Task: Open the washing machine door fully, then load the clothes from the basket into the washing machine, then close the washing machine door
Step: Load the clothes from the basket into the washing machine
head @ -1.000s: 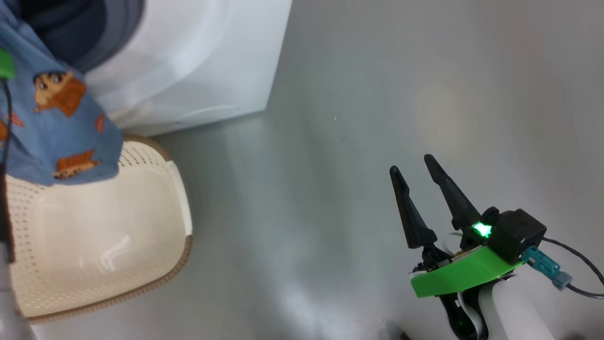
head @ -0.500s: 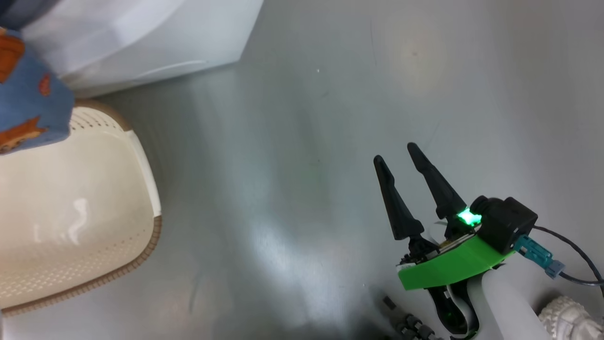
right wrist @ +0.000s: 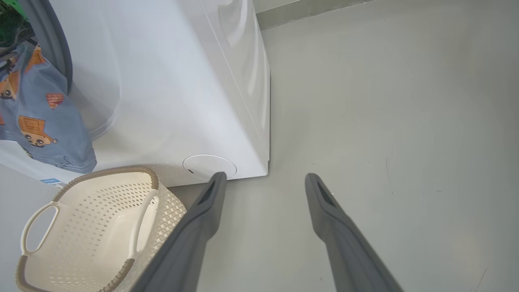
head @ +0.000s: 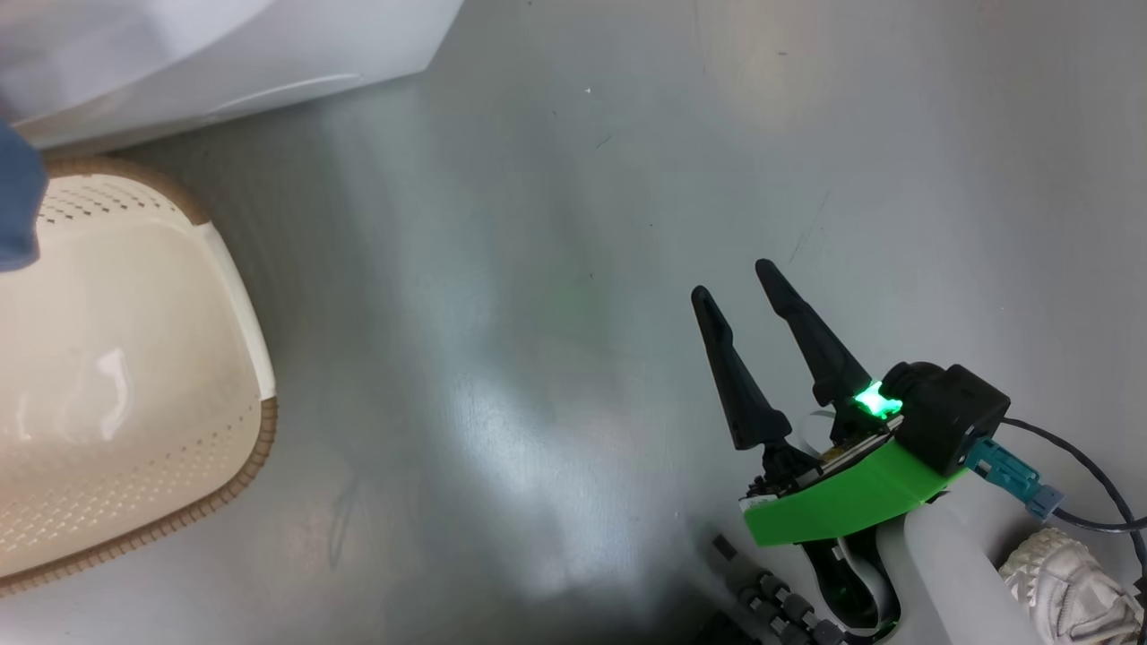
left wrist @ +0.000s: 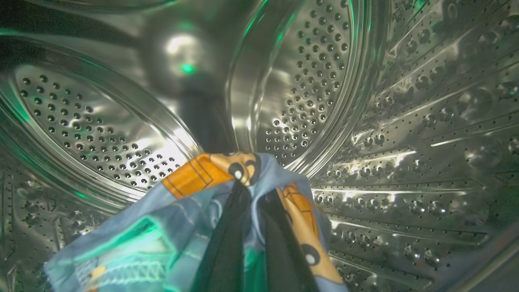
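The clothes [left wrist: 162,235] sit clenched in the left pincer [left wrist: 253,194] inside the drum [left wrist: 324,61]; right pincer [head: 733,278] released.

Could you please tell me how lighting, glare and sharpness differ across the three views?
Head view: soft, streaky glare on the floor, a highlight in the basket. Left wrist view: dim, green-tinted, bright sparkle on the drum, clothes tinged green. Right wrist view: bright, even and sharp; the washing machine looks glossy.

No text, brand or number is legible in any view. A blue label [right wrist: 50,181] low on the washer [right wrist: 170,81] front is too small to read.
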Tool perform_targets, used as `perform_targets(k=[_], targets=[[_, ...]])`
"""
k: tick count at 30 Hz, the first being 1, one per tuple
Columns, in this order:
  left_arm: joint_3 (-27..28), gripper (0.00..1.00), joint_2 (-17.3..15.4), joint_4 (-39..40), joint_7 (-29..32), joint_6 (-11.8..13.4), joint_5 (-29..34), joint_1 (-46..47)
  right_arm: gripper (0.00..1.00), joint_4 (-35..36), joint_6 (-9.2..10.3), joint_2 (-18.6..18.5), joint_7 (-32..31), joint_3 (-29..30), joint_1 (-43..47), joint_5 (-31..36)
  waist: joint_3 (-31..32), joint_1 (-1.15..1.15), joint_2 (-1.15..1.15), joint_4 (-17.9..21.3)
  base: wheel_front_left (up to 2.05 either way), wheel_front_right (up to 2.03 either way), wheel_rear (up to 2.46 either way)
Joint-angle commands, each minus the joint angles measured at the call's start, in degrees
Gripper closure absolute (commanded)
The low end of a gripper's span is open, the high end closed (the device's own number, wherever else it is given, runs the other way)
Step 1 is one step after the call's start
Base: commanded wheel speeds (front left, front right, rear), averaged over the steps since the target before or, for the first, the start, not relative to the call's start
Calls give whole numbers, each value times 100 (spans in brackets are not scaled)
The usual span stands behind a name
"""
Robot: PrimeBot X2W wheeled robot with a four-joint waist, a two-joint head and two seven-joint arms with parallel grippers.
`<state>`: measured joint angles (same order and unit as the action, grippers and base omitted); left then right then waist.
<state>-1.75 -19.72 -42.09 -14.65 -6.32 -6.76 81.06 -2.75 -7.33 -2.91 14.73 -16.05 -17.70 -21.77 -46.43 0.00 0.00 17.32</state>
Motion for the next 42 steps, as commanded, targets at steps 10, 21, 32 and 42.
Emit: perform_targets(k=[10, 21, 32, 42], targets=[[47, 0, -119, -48, -33, -26, -131, -340, 0, -6, -16, 3, 27, -61, 67, -13, 233, 0, 0, -184, 0, 0, 0], [101, 0, 119, 259, -34, -48, -334, -873, 0, -99, -16, 3, 27, 64, 41, 69, 582, 0, 0, -510, 0, 0, 0], [272, 0, 377, 886, -34, -37, -537, -1716, 0, -151, -16, 3, 27, 200, 121, 156, 923, 0, 0, -804, 0, 0, 0], [449, 0, 542, 1692, -35, 26, -595, -2733, 0, -208, -16, 3, 27, 240, 174, 181, 1147, 0, 0, -942, 0, 0, 0]])
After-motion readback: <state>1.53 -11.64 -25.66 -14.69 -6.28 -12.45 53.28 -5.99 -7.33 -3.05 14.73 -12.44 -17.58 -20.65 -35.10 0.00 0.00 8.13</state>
